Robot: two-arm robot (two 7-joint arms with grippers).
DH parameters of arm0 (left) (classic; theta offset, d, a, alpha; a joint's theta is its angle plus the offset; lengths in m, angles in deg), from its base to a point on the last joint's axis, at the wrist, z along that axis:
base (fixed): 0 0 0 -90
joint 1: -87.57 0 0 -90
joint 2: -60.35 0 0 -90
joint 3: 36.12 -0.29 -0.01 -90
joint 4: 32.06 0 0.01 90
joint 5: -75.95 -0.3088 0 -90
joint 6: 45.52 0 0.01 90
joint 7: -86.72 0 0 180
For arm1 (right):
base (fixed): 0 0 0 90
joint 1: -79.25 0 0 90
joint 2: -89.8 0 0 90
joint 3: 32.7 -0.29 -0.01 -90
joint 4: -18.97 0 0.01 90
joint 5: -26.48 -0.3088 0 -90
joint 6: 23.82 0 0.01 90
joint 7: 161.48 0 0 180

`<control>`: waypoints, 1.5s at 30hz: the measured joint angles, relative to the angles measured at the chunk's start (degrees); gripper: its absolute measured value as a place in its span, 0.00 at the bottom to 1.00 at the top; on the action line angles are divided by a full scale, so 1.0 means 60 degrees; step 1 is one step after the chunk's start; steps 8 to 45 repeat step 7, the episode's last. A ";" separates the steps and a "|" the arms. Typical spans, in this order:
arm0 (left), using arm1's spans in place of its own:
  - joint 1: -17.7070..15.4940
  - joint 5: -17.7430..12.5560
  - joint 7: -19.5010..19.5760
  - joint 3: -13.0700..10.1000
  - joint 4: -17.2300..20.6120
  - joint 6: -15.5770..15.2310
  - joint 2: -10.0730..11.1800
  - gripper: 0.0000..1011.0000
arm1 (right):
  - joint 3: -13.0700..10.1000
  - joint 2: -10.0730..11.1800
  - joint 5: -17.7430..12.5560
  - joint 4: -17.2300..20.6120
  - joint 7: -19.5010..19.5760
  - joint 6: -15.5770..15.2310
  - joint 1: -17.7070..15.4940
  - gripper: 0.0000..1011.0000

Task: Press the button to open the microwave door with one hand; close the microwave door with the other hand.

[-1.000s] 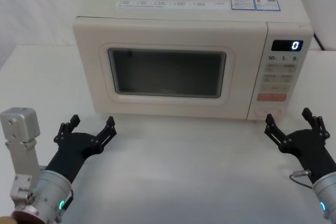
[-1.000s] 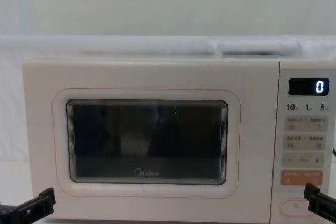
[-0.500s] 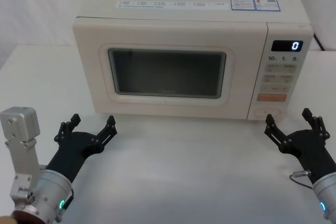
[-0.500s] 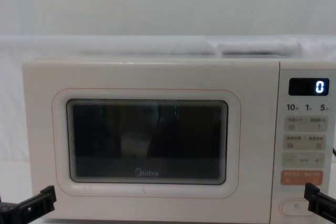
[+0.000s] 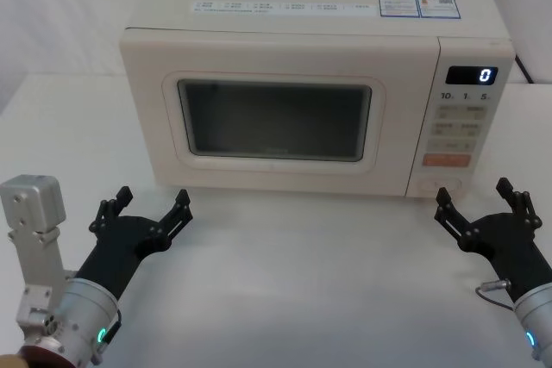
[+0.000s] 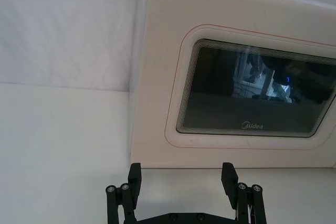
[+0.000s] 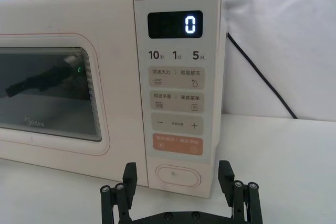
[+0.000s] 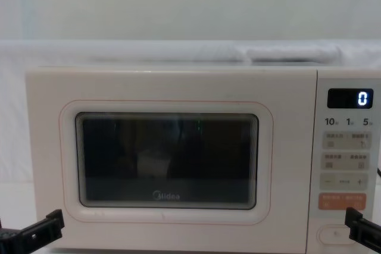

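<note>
Right gripper (image 5: 483, 200) spread open just short of button (image 7: 177, 173), left gripper (image 5: 147, 207) open near seemingly shut microwave door (image 5: 276, 121).

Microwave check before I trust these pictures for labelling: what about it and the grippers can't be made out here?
- Inside of the microwave: hidden in every view by the shut, dark, reflective microwave door.
- Small key labels: too small to read in the head view.
- The button: partly covered in the chest view by the right gripper.
- Left gripper: cut off by the chest view's lower edge.
</note>
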 joint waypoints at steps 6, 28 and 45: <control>0.0000 0.0000 0.0005 0.0000 0.0001 0.0000 0.0000 0.99 | 0.0000 0.0000 0.0000 0.0000 0.0000 0.0000 -0.0001 0.99; -0.0001 0.0000 0.0007 0.0000 0.0001 0.0000 0.0000 0.99 | 0.0000 0.0000 0.0000 0.0000 0.0000 -0.0001 0.0000 0.99; -0.0001 0.0000 0.0007 0.0000 0.0001 0.0000 0.0000 0.99 | 0.0000 0.0000 0.0000 0.0000 0.0000 -0.0001 0.0000 0.99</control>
